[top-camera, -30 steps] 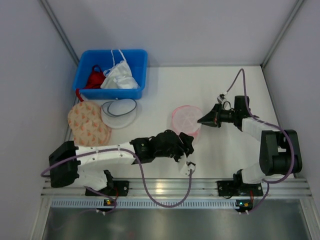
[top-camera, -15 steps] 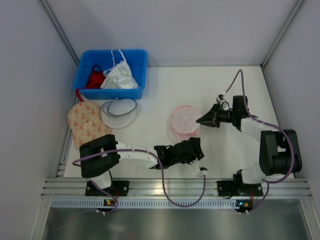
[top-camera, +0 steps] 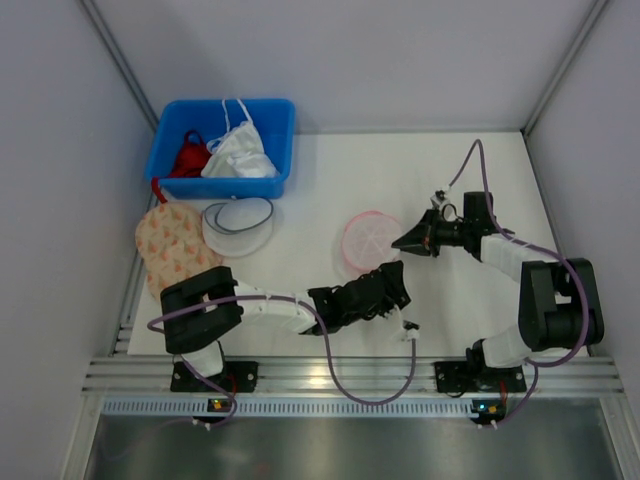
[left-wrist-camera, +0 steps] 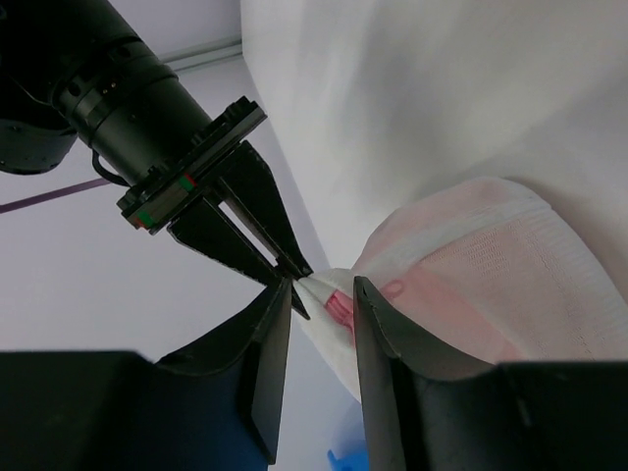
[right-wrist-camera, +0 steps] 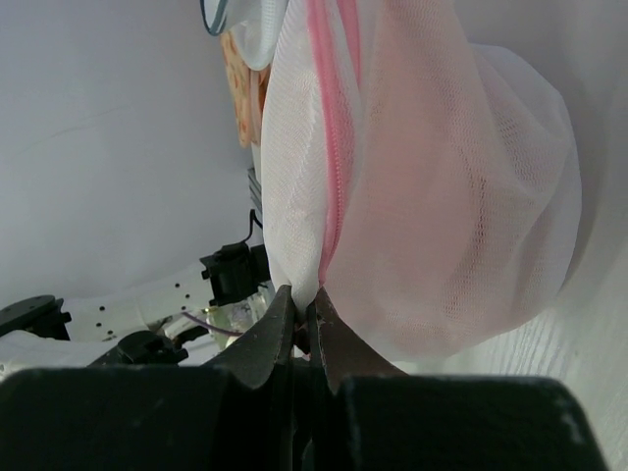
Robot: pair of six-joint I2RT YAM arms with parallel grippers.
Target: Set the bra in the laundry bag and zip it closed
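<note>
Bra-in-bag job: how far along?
Done: bra shows pink through the laundry bag mesh, so it's inside. In hand: right gripper pinches the bag's edge at the zip; left gripper stands open astride that zip end. Left: pulling the zip shut; how much is closed I can't tell.

Left arm [top-camera: 270,308], right arm [top-camera: 508,256]: white link shells, black joints, black bases [top-camera: 212,378]. Purple cable [top-camera: 375,402] looped along each. Left claw [left-wrist-camera: 319,324], right claw [right-wrist-camera: 302,319]: black, tapered fingers [left-wrist-camera: 267,363].
</note>
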